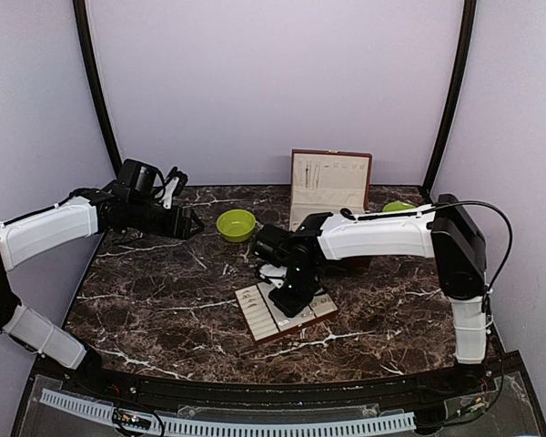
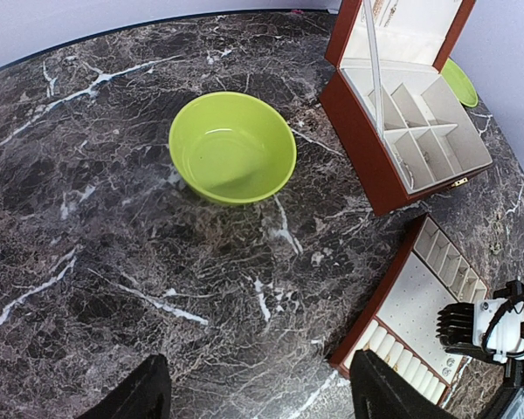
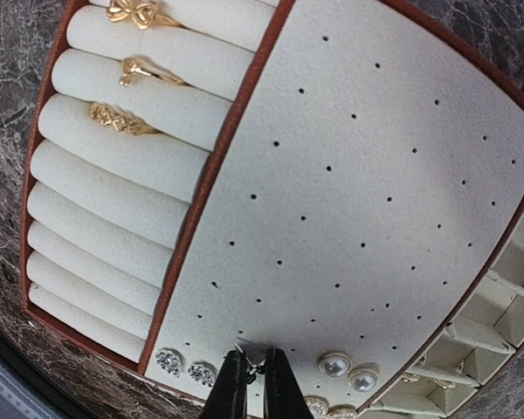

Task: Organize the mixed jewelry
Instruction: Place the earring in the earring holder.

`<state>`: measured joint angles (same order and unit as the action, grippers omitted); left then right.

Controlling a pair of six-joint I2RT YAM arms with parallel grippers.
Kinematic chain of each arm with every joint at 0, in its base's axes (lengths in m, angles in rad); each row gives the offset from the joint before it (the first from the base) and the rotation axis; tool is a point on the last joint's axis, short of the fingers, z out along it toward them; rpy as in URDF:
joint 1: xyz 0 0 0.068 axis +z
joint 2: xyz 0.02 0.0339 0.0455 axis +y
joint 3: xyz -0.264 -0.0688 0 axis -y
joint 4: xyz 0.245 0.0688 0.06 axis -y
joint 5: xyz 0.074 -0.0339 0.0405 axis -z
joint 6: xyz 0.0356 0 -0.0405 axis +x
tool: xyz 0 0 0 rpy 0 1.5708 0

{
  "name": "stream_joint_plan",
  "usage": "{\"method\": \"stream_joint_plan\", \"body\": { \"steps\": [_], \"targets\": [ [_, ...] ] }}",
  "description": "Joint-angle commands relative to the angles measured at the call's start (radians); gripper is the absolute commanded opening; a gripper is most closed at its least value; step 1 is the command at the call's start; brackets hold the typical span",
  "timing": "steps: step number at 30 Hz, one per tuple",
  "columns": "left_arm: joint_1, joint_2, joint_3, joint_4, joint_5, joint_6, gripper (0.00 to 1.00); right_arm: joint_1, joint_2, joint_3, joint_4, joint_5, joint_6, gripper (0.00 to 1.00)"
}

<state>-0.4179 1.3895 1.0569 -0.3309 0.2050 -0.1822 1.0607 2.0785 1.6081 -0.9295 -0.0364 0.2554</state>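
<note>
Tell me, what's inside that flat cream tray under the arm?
Three gold rings in the rolls; sparkly studs and pearl studs on the holed pad. The jaws of the right gripper hide the spot between them.

Table: blackish-brown marble pattern, irregular white veining throughout. Bowl and plate: plain lime green. Box: red-brown outside, cream lining. Tray: red-brown rim and divider, cream padding, centre panel dotted with rows of small dark holes. Rings: gold. Pearl studs: white. Crystal studs: glittering silver. Right gripper: black, pinching a silvery piece. Right arm: white shell, black joints. Walls: pale lilac.
</note>
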Motion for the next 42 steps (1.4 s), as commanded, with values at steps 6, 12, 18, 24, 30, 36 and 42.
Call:
{"method": "stream_joint_plan", "body": {
  "steps": [6,12,18,24,30,36,42],
  "targets": [
    [-0.001,-0.020,-0.014,0.004,0.009,0.013,0.73,0.008,0.040,0.032,-0.001,0.010,-0.017,0.05],
    [-0.001,-0.021,-0.015,0.004,0.010,0.012,0.73,0.008,0.052,0.050,-0.007,0.015,-0.010,0.05],
    [-0.001,-0.023,-0.014,0.004,0.011,0.012,0.73,0.008,0.063,0.062,-0.021,0.032,0.007,0.05],
    [-0.001,-0.023,-0.014,0.004,0.011,0.012,0.73,0.008,0.064,0.064,-0.025,0.032,0.031,0.05],
    [-0.001,-0.021,-0.014,0.003,0.013,0.011,0.73,0.007,0.069,0.072,-0.029,0.069,0.057,0.05],
    [-0.001,-0.020,-0.016,0.002,0.015,0.010,0.73,0.007,0.069,0.075,-0.028,0.073,0.084,0.05],
    [-0.001,-0.019,-0.017,0.003,0.017,0.010,0.73,0.007,0.071,0.077,-0.029,0.079,0.100,0.05]
  ]
}}
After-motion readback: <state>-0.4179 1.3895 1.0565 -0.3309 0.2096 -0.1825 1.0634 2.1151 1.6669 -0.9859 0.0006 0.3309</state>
